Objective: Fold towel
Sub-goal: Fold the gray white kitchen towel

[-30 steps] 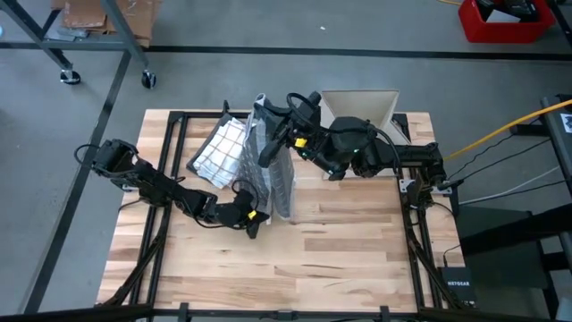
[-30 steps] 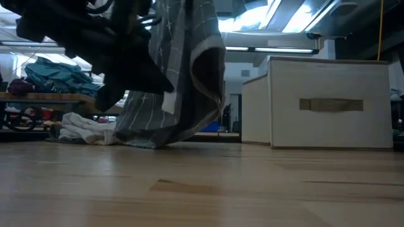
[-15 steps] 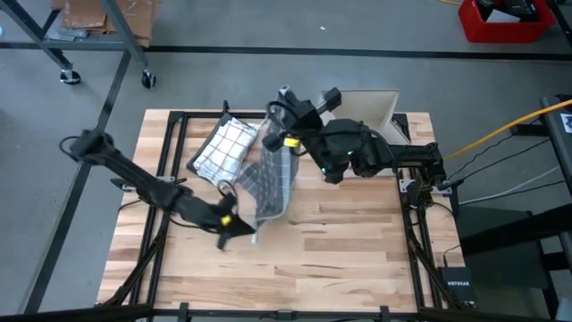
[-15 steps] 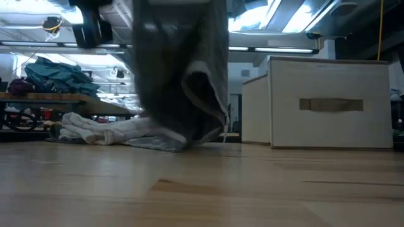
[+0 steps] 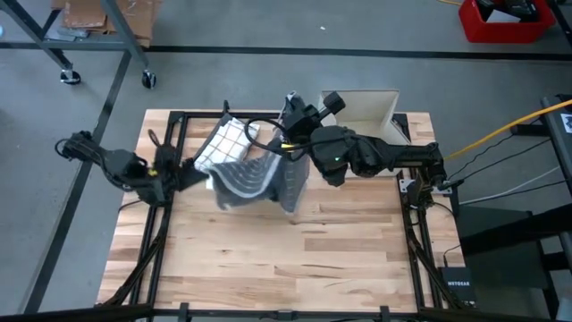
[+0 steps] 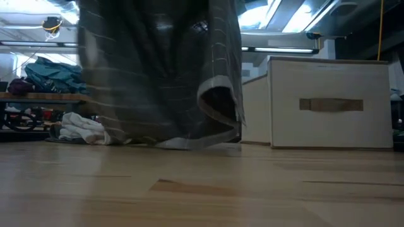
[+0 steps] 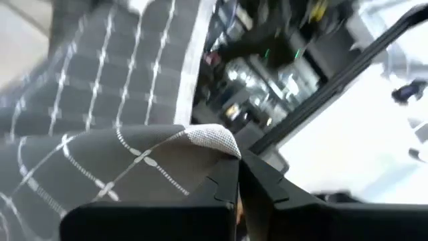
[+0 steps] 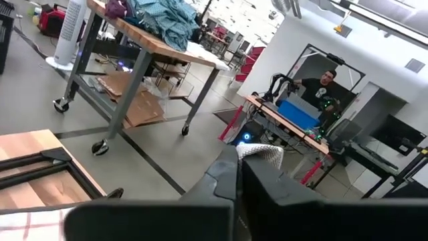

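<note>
A dark grey towel with thin white checks (image 5: pixel 255 179) hangs stretched between my two grippers above the table's middle. In the low view the towel (image 6: pixel 158 75) fills the upper left like a curtain, its lower edge (image 6: pixel 189 144) at or just above the tabletop. My left gripper (image 5: pixel 201 176) is shut at the towel's left end. My right gripper (image 5: pixel 290 148) is shut at its right end, higher up. My left gripper pinches a hemmed corner of the towel (image 7: pixel 212 139) between its two shut fingers (image 7: pixel 267 187). The cloth runs away from the fingertips toward the other arm. My right gripper pinches another corner (image 8: pixel 262 152) between its shut fingers (image 8: pixel 221 181); only a small tip of cloth shows past them, and the rest hangs below, out of that view.
A white checked towel (image 5: pixel 222 143) lies on the table's far left part, behind the held one. A beige fabric box (image 5: pixel 362 107) stands at the far right edge, also seen as the box (image 6: pixel 328 104) in the low view. The near half of the wooden table (image 5: pixel 295 259) is bare.
My left gripper swept from the table's middle toward the left edge and a little farther back, still holding its corner. The towel, which hung bunched in a narrow column, has been drawn out sideways into a wide sheet. My right gripper shifted slightly to the right.
</note>
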